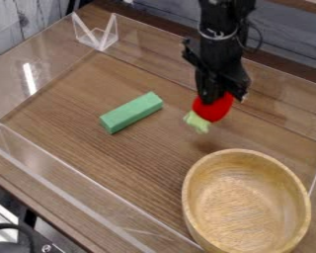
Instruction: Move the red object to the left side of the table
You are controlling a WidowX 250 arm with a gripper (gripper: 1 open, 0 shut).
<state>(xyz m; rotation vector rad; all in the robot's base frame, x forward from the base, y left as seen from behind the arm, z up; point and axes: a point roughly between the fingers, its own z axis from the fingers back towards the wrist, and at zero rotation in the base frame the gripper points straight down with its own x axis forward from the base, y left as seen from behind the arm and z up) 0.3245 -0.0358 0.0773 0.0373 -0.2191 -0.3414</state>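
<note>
Right of the green block (131, 112), tool (215, 107) clamped on the red object (211, 109), mid-carry; next it needs hauling left across the desk (82, 158).

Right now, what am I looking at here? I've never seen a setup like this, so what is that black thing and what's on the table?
You see one view, from a camera looking down at an angle over the table, a wood-grain top with low clear walls. The black thing is a robot arm reaching down from the far side; at its tip is the gripper, a two-fingered clamp. It is shut on the red object, a small red toy whose pale green end sticks out below. Also on the table lie a long green block and, in the near right corner, a wooden bowl with nothing visible inside.
</note>
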